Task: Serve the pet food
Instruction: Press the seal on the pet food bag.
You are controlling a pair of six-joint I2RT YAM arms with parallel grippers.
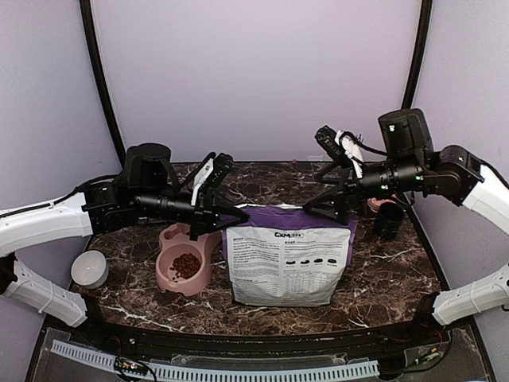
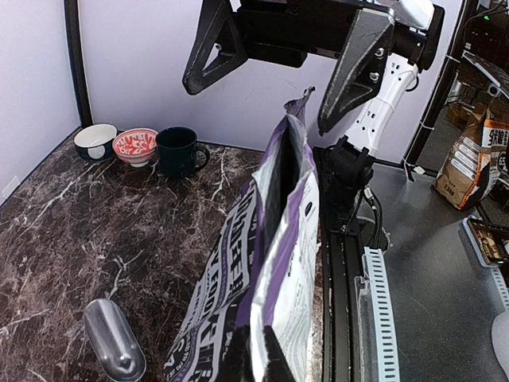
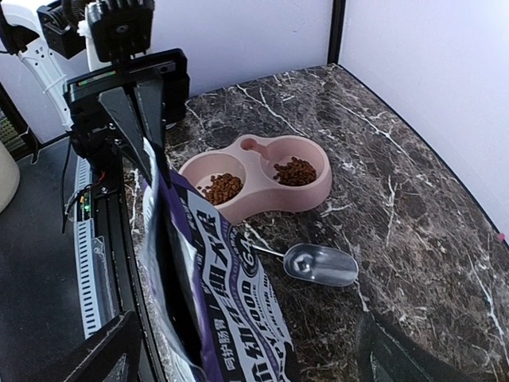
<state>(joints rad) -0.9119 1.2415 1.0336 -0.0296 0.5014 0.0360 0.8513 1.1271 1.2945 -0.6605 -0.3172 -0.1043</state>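
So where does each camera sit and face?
Top external: above, behind the bases, looks down on dark marble table; left arm, right arm show.
Left wrist: faces right along the purple-and-white printed bag; open right end effector shows.
Right wrist: faces left at pink plastic double bowl of reddish-brown kibble; left end effector grips the bag.
Shared: both wrist views show bag, silvery scoop.

The letters "CXM" are read on the white panel of the purple bag (image 1: 286,267); the finer print is left illegible.
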